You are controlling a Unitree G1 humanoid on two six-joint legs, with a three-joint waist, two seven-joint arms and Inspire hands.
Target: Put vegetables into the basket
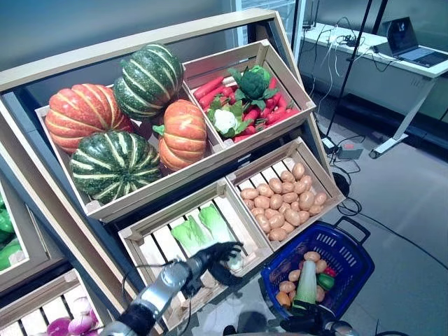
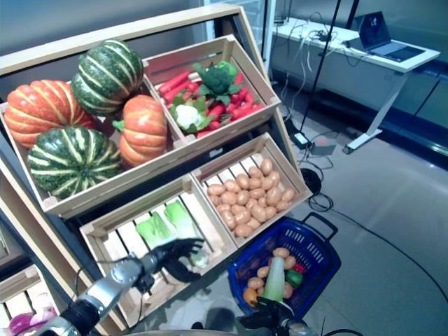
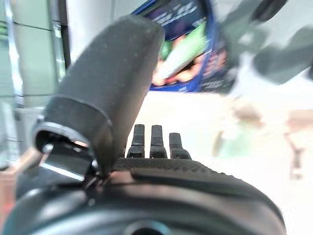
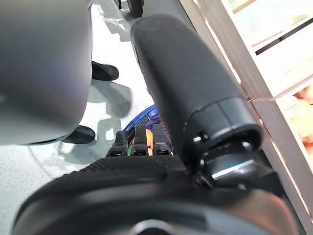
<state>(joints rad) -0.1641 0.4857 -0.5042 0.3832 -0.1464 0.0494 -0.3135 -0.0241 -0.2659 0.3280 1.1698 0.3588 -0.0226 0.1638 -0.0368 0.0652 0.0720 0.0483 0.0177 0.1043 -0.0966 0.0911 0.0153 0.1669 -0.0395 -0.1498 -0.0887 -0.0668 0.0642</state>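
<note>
My left hand (image 1: 215, 254) hovers over the front of the lower-left crate (image 1: 140, 241) on the wooden stand, right beside pale green leafy vegetables (image 1: 212, 222). Its fingers (image 3: 151, 142) are loosely spread and hold nothing. The blue plastic basket (image 1: 364, 246) stands on the floor at the stand's lower right. In it lie potatoes (image 1: 311, 257), a long pale green and white vegetable (image 1: 304, 283), a green pepper (image 1: 325, 281) and something small and red. My right hand (image 1: 309, 323) waits at the basket's near rim with straight fingers (image 4: 137, 142), empty.
The slanted wooden stand (image 1: 175, 35) holds several crates of vegetables. A crate of potatoes (image 1: 329, 210) sits just above the basket. A white desk (image 1: 392, 66) with a laptop stands at the far right, with cables on the grey floor (image 1: 413, 203).
</note>
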